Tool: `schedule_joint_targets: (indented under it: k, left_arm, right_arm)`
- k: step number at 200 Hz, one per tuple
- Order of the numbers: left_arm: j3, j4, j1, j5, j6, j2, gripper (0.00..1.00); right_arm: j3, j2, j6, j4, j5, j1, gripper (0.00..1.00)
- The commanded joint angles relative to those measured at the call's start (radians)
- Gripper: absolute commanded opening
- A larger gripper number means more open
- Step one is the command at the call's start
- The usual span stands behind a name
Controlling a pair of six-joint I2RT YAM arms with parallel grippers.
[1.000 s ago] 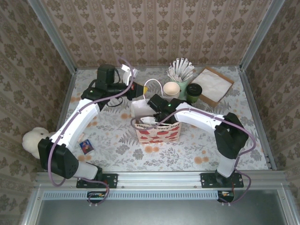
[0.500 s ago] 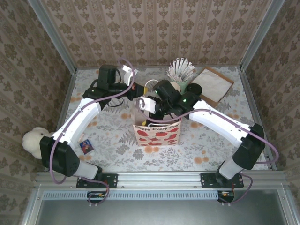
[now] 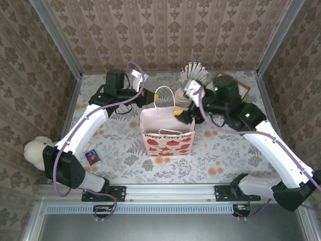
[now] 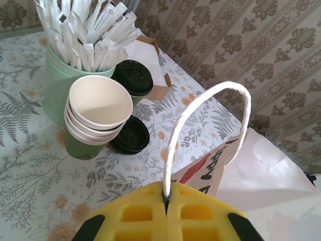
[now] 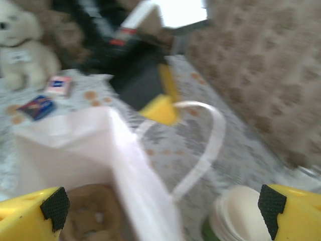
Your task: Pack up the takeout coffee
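Since a second earlier, the right arm (image 3: pixel 261 133) had lifted its jaws out of the mouth of the paper bag (image 3: pixel 168 133) and swung back, so the bag's open top was uncovered in the overhead view. The left arm (image 3: pixel 88 123) had not moved. The right wrist view was badly blurred: a brown round shape (image 5: pixel 93 216) lay low inside the bag between the right jaws, too smeared to identify. From above, the right wrist covered the spot just beyond the stack of lidless cups (image 3: pixel 181 95), so the takeout coffee (image 4: pixel 133 78) could be made out only from the left wrist. There it stood upright on the bench (image 3: pixel 225 160), lid on, outside the bag. It was beyond the left jaws and to their left, just behind the cup stack and close beside the green stick holder (image 4: pixel 75 45), with loose black lids (image 4: pixel 129 135) nearer the jaws. The left arm reached forward, its jaws clenched on the bag's white handle loop (image 4: pixel 200 105), the cord pinched between the yellow pads. The right arm stretched up and across, its jaws released, spread wide and empty above the bag's far edge and the cup stack.
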Motion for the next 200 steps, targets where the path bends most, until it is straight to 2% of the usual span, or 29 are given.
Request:
schedule_joint_targets:
  k: [1,19,42,71,86,96,119,144,160,170,181,190,200]
  left_arm:
    - [0.047,-0.013,-0.004,0.064,0.036,0.013,0.0]
    - [0.056,-0.001,-0.009,0.105,0.038,0.019,0.0]
    - [0.057,0.007,-0.017,0.098,0.049,0.013,0.0]
    - [0.058,0.025,-0.018,0.106,0.053,0.019,0.0]
    - [0.067,0.028,-0.018,0.117,0.058,0.025,0.0]
    - [0.076,0.025,-0.017,0.114,0.056,0.029,0.0]
    - [0.093,0.028,-0.015,0.118,0.055,0.035,0.0]
    - [0.097,0.1,-0.01,0.173,-0.005,0.04,0.0]
    - [0.115,0.107,-0.004,0.207,-0.03,0.048,0.03]
    - [0.128,0.097,0.001,0.231,-0.032,0.047,0.1]
    - [0.128,0.099,0.008,0.259,-0.045,0.037,0.24]
    - [0.122,0.115,0.012,0.294,-0.055,0.021,0.43]
    - [0.111,0.134,0.017,0.326,-0.06,0.0,0.68]
  right_arm:
    - [0.004,0.097,-0.012,-0.07,-0.057,-0.046,1.0]
    - [0.07,0.18,-0.122,-0.195,-0.117,-0.053,1.0]
    - [0.203,0.311,-0.201,-0.343,-0.169,-0.053,1.0]
    - [0.256,0.407,-0.208,-0.309,-0.135,-0.053,0.96]
    - [0.282,0.446,-0.252,-0.342,-0.175,-0.053,0.91]
    - [0.314,0.469,-0.288,-0.395,-0.232,-0.053,0.83]
    - [0.342,0.49,-0.307,-0.448,-0.303,-0.053,0.55]
    - [0.256,0.435,-0.314,-0.375,-0.268,-0.05,0.3]
    - [0.238,0.404,-0.288,-0.346,-0.237,-0.046,0.1]
    - [0.239,0.385,-0.247,-0.334,-0.226,-0.041,0.06]
    - [0.258,0.368,-0.223,-0.362,-0.254,-0.031,0.08]
    - [0.26,0.345,-0.207,-0.382,-0.282,-0.021,0.09]
    - [0.242,0.316,-0.164,-0.364,-0.279,-0.011,0.09]
